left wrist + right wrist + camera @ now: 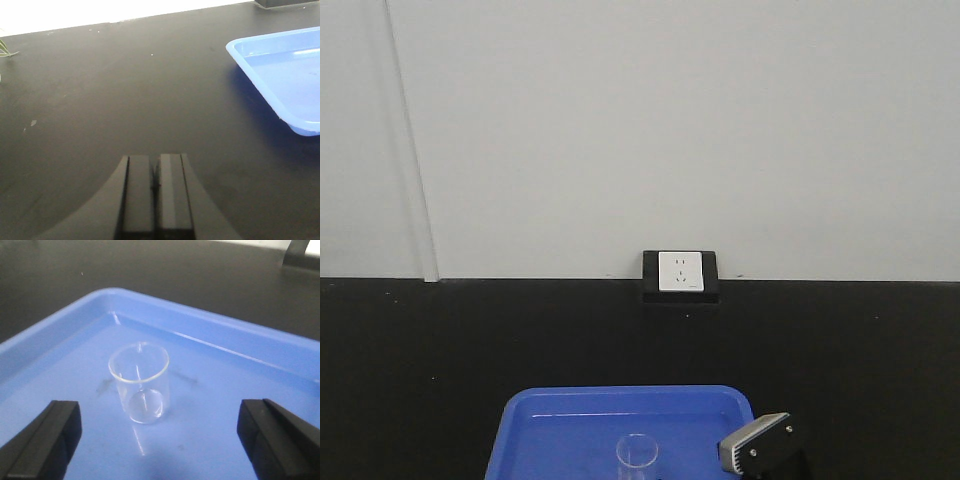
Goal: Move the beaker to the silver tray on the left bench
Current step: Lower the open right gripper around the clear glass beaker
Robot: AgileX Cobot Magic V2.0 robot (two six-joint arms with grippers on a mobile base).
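Right gripper [159,437] spread wide, empty | beaker [140,385] upright in blue tray [235,365], just ahead between its fingers | left gripper [156,182] closed, farther off, over black bench [100,100] | silver tray not in view

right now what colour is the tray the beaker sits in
Bright blue. The tray shows best in the right wrist view, the clear beaker standing in it.

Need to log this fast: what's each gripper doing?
Left gripper: shut, empty.
Right gripper: open, jaws flanking the beaker, not touching it.
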